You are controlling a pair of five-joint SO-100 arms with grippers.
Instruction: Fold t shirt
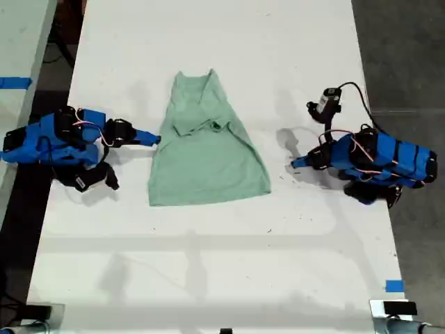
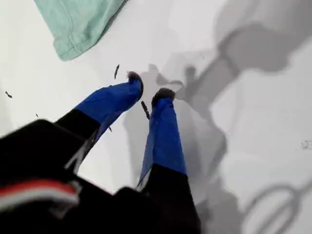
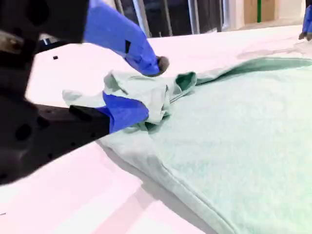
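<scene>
The pale mint-green t shirt (image 1: 208,153) lies flat on the white table (image 1: 208,264), neck end away from the exterior view's bottom and hem wider toward it, with a bunched fold near its middle. My second gripper (image 1: 156,139) comes from the exterior view's left and sits at the shirt's side edge. In the second wrist view my second gripper (image 3: 152,87) is open, with the crumpled cloth of the t shirt (image 3: 234,126) right at its fingertips. My first gripper (image 1: 295,163), on the exterior view's right, hovers over bare table. It (image 2: 148,88) is slightly open and empty, a hem corner of the t shirt (image 2: 78,24) a short way off.
A black cable with a small wrist camera (image 1: 327,104) rises behind the arm on the exterior view's right. Blue tape (image 1: 393,286) marks the table near the exterior view's lower right, and another strip (image 1: 14,83) lies on a neighbouring surface at its left. Dark floor borders both table sides.
</scene>
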